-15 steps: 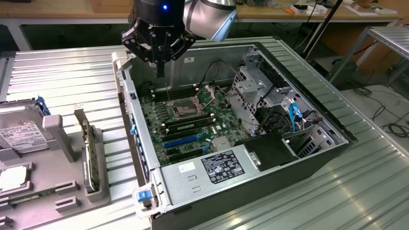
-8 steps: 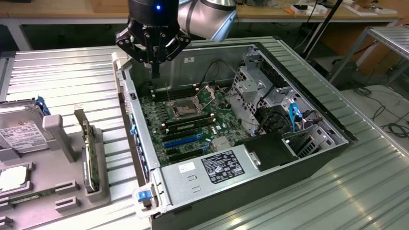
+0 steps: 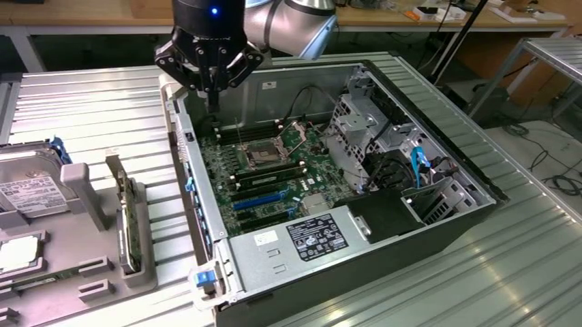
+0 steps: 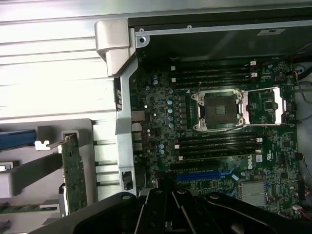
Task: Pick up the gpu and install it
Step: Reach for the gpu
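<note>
- Your black claw hangs fingers-down over the back corner of the case. Its fingers are pinched together with nothing between them, so the card is not yet in hand.
- Just beneath it is the open black-and-silver computer tower. It lies on its side with the panel off, so the green motherboard faces up and can be reached from above.
- On that board the square silver processor socket sits between rows of black memory slots. Further along, the long blue expansion slot lies bare, and I judge a bare slot like this to be where the card belongs.
- The gpu, a thin dark green circuit card with a narrow silver bracket at one end, is well apart from the claw. It is outside the case, on the exterior view's left.
- It stands on edge in a slot of the grey plastic rack. Held upright like that, its upper edge is probably left free for a pinch from above.
- Further to the exterior view's left, the same rack holds a boxy silver hard drive with a white label and a narrow green memory stick. Don't confuse either with the card.
- The ribbed metal table carries both rack and tower, side by side.
</note>
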Available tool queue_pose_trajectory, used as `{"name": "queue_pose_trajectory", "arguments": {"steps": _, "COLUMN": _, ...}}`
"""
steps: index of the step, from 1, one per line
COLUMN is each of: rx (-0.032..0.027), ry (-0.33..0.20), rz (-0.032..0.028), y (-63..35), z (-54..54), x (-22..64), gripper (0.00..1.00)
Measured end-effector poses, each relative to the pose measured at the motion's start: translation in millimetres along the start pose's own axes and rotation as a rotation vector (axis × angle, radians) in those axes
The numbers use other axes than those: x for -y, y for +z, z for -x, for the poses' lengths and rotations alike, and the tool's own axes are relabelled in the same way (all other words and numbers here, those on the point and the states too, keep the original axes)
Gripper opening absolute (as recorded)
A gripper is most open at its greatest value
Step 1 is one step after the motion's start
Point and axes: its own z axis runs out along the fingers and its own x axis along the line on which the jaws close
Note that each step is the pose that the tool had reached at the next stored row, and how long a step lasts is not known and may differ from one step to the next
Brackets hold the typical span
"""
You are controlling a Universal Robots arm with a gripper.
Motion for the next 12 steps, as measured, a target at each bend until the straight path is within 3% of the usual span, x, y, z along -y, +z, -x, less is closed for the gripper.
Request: {"name": "queue_pose_trajectory", "arguments": {"steps": 12, "rx": -0.0001, "ry": 0.000, "rz": -0.0001, "y": 1.0, "z": -18.5, "x": 1.5, "gripper": 0.11}}
